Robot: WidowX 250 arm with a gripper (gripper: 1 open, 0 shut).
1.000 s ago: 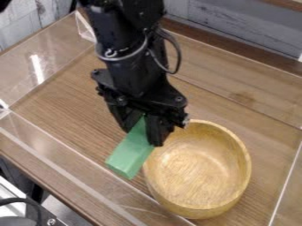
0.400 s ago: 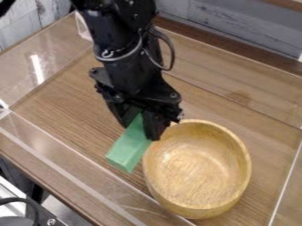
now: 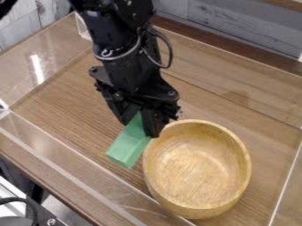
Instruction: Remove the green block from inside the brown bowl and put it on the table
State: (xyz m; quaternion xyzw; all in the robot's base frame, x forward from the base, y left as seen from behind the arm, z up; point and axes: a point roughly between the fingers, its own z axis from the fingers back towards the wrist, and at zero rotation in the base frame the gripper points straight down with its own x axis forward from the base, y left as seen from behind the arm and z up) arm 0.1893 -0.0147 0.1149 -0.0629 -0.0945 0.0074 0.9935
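While the black robot gripper [image 3: 144, 122] keeps its jaws pinched on the upper end of the long flat bright green block [image 3: 129, 145], that block has risen slightly since a second ago, tilted, outside the round tan wooden bowl [image 3: 199, 168]. Its lower end looks to be rising from the brown wood-grain table [image 3: 59, 101]; more lifting seems next.

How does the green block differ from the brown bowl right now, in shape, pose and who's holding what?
The green block is a flat, bright bar; the brown bowl is round, tan and far wider. The block tilts, upper end clamped in the shut gripper; the bowl sits free and upright. The block is outside the bowl, left of its rim. Both are over the table.
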